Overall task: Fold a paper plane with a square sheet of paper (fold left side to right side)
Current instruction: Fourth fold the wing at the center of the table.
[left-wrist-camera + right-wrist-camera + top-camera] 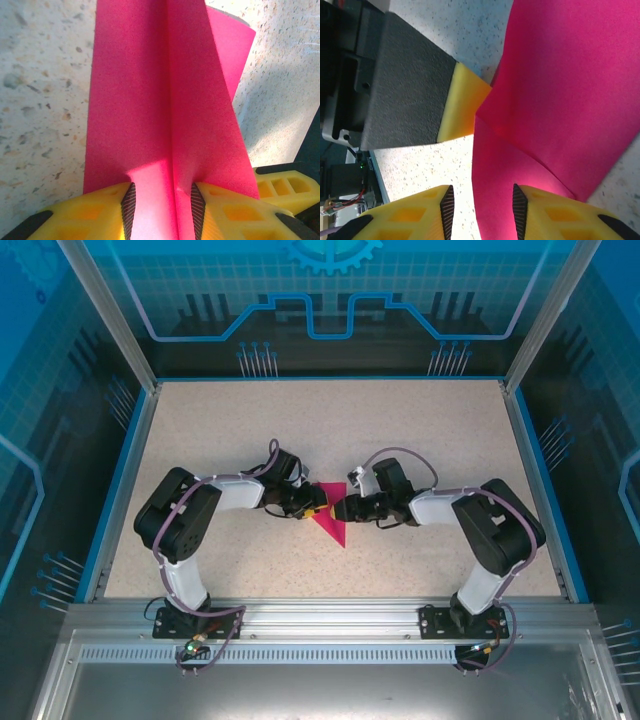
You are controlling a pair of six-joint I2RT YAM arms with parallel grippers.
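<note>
step: mid-fold, paper [333, 519] already creased, frame centre on tabletop [420, 430] | left claw [162, 195] apart, astride the crease | right claw [481, 195] apart around paper's edge | next: probably lay left flap over right, match edges, press flat

1. The paper [333, 522] lies on the desk [300, 430], near its middle.
2. The left pincer [318, 510] is at the paper's left side and the right pincer [346, 510] at its right, facing each other.
3. The paper reaches in between each pincer's fingers.
</note>
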